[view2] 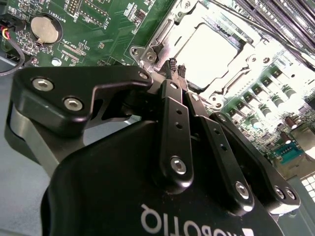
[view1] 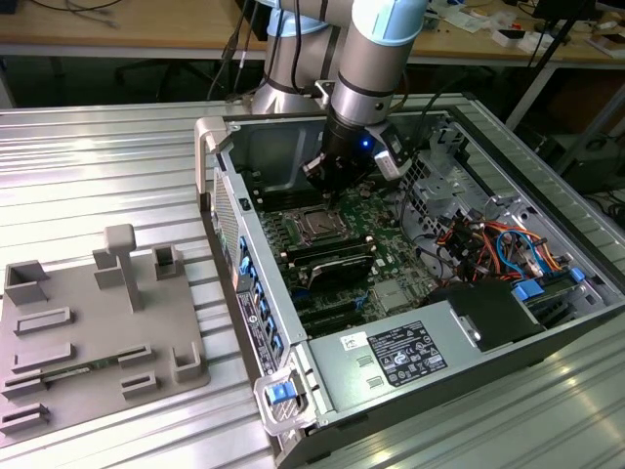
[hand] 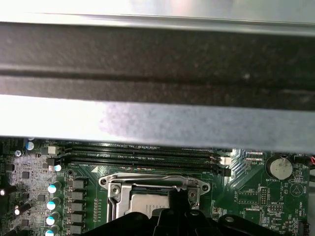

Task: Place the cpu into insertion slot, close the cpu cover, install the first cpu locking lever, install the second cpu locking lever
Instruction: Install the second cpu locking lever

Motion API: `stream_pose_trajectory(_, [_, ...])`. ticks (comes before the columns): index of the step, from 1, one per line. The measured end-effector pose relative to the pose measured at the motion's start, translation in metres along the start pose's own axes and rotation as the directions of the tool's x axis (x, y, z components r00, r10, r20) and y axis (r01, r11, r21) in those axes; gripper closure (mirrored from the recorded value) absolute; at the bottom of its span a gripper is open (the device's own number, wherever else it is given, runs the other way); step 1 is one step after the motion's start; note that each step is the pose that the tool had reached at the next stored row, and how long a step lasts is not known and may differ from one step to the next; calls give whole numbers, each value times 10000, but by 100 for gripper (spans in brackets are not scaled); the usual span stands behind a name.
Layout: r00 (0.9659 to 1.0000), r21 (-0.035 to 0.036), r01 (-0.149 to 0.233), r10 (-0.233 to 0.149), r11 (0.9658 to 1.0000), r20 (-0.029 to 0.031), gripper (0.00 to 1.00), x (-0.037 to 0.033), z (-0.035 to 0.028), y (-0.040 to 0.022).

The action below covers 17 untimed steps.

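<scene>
The cpu (view2: 211, 49) lies flat in its socket on the green motherboard, silvery top up, and is also seen as cpu (hand: 147, 201) and cpu (view1: 317, 227). The cpu cover (view2: 165, 37) lies down around it as a shiny metal frame; the same cover (hand: 147, 182) has its far edge in sight. My gripper (view2: 176, 68) is shut, its black fingertips (view2: 172, 63) right at one corner of the socket frame. Whether a thin lever is pinched between them cannot be told. In the exterior view the gripper (view1: 327, 178) hangs inside the case just behind the socket.
The open computer case (view1: 220, 147) lies on a ribbed metal table. Memory slots (hand: 142, 155) run beside the socket, and a coin battery (view2: 44, 28) sits close by. Coloured cables (view1: 498, 244) and a power supply (view1: 410, 352) fill the exterior view's right. A grey fixture plate (view1: 98, 332) lies at its left.
</scene>
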<state>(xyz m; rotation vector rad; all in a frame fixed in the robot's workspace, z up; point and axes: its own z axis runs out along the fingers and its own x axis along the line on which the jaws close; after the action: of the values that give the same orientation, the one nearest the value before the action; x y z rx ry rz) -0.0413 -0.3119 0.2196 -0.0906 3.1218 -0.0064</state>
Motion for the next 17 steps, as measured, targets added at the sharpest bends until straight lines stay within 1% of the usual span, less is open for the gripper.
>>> stream_pose_trajectory(5, [10000,0,0,0,10000,0,89,-63,1,-5])
stream_pose_trajectory(8, [10000,1,0,0,10000,-1,89,-64,-4,-4])
stream_pose_trajectory(9, [10000,0,0,0,10000,0,89,-64,-30,-5])
stream_pose_trajectory(10, [10000,5,2,-2,10000,0,89,-65,-71,-8])
stream_pose_trajectory(11, [10000,4,3,-3,10000,0,89,-65,-93,-19])
stream_pose_trajectory(12, [10000,4,1,-1,10000,1,89,-64,-94,-29])
stream_pose_trajectory(15, [10000,7,1,-1,10000,-2,89,-59,-94,-109])
stream_pose_trajectory(17, [10000,7,1,-1,10000,-2,89,-57,-94,-150])
